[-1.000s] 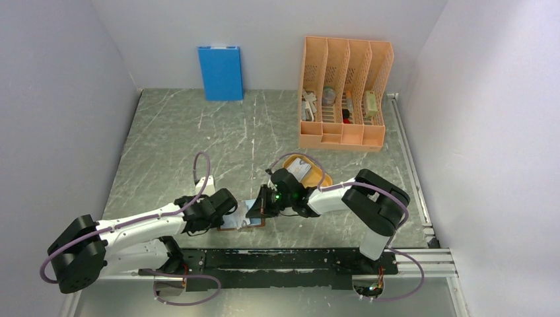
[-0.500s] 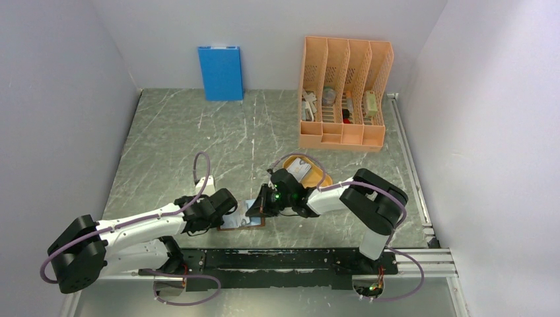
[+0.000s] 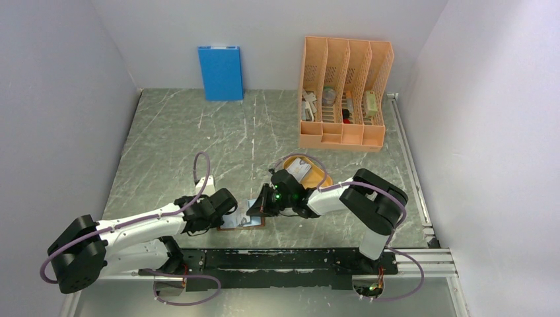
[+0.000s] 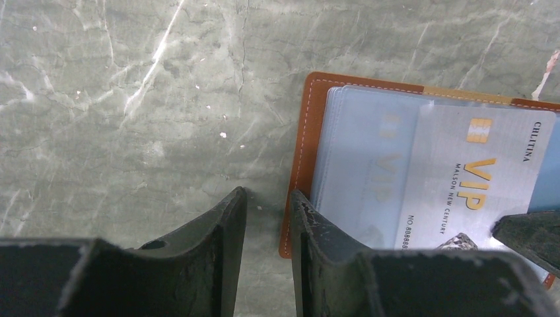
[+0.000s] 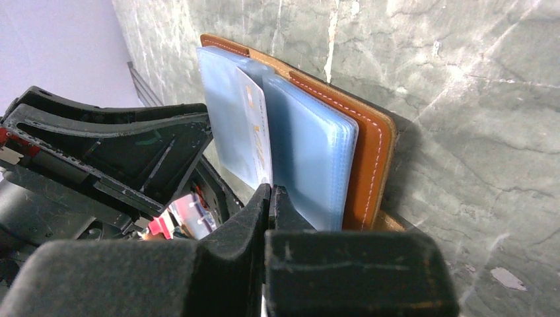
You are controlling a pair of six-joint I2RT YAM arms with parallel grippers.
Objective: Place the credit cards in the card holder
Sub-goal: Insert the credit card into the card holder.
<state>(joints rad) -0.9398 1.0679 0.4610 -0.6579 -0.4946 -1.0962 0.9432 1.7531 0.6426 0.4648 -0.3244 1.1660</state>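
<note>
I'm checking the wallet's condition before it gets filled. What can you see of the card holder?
The card holder is tan-brown leather with pale stitching, lying open and flat on the marble table. Bluish clear plastic sleeves are stacked inside it. A silver VIP card, pinched by the right hand, is held on edge over them. One finger of the left hand overlaps the holder's near corner.

Both arms reach low toward the near edge's middle. Left gripper [image 4: 267, 197] fingers slightly apart. Right gripper [image 5: 271, 193] pinched closed.
</note>
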